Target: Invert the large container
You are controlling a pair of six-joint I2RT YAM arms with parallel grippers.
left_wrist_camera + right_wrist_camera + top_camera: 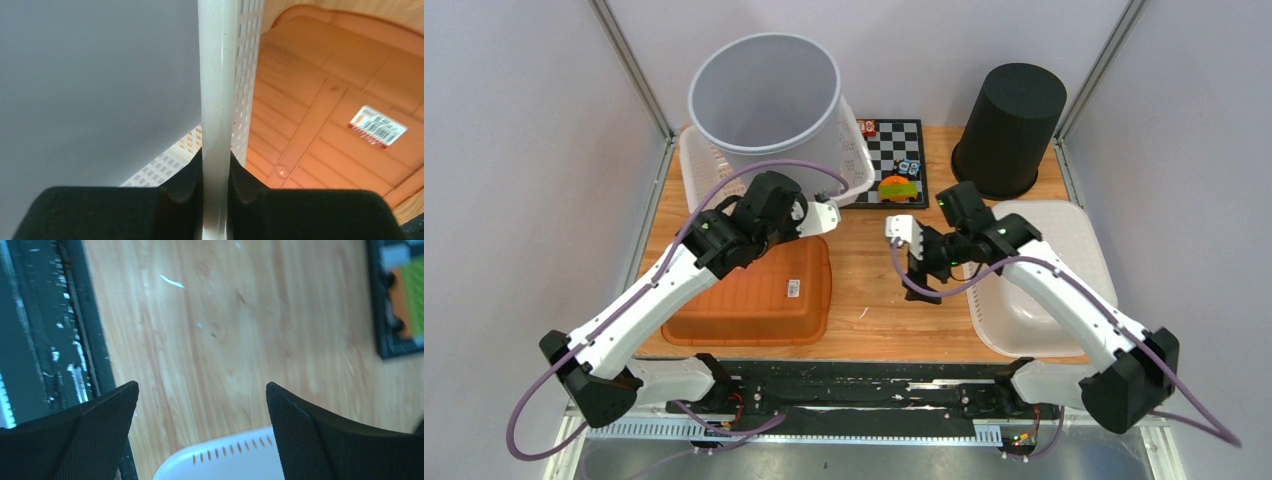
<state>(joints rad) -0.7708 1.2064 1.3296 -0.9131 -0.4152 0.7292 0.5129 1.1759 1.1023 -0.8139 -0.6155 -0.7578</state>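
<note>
Left wrist view is showing the left gripper (216, 172) pinching the white rim of the basket (216, 75), one pad pressing on each side of it. I am taking this perforated basket to be the large container. It is held up over the far left of the table (874, 290), just behind the orange tub (754, 290), and a grey bucket (824, 120) seems to be standing inside it. The right gripper (201, 385) is hanging spread wide over bare wood, gripping nothing, with the corner of a white tub (220, 460) just below it.

To do this step well, the left arm should be lifting the rim and rolling the wrist over, keeping the pinch deep so the thin rim is not slipping out. The bucket is likely going to tip with it, so the right arm could be steadying the other side. The swing should also be clearing the orange tub.

The bucket is covering the basket's middle and far wall, and the basket's floor is not showing. Whether the bucket is resting in the basket or behind it is hard to tell
</note>
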